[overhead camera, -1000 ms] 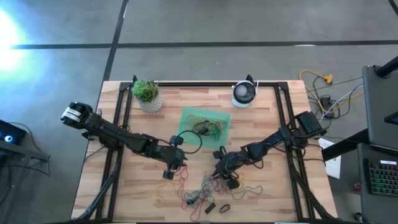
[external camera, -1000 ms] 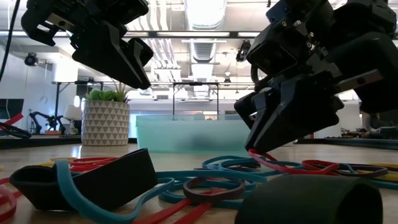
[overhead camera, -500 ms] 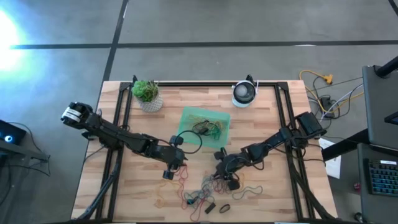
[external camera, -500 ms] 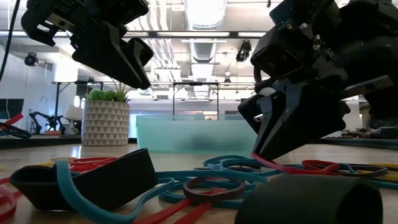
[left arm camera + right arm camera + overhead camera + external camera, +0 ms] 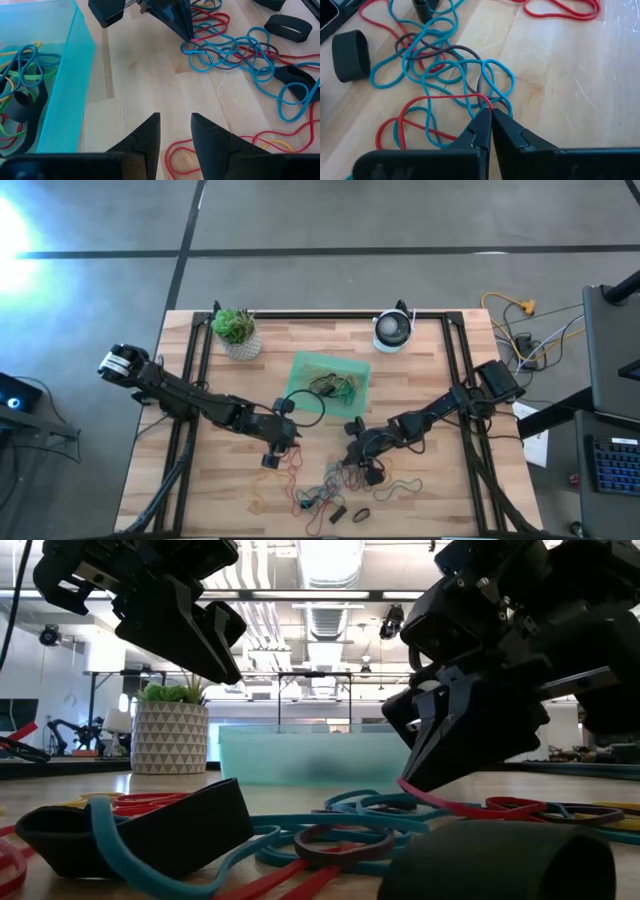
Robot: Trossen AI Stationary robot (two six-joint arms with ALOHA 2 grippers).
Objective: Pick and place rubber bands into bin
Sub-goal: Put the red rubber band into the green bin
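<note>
On the wooden table (image 5: 430,350) no writing can be read. Inside the bin (image 5: 305,368) lie several yellow, green and dark rubber bands (image 5: 20,75); most loops sprawl just in front of it. Right gripper (image 5: 490,116) is pinched tight on a red band (image 5: 445,100) in that tangle. Left gripper (image 5: 175,131) hovers beside the bin, fingers slightly parted, holding nothing.

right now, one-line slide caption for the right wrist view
Right claw shut on a red rubber band in a tangle of blue bands on the wooden table.

Red and blue rubber bands (image 5: 445,75), green bin (image 5: 330,380)
</note>
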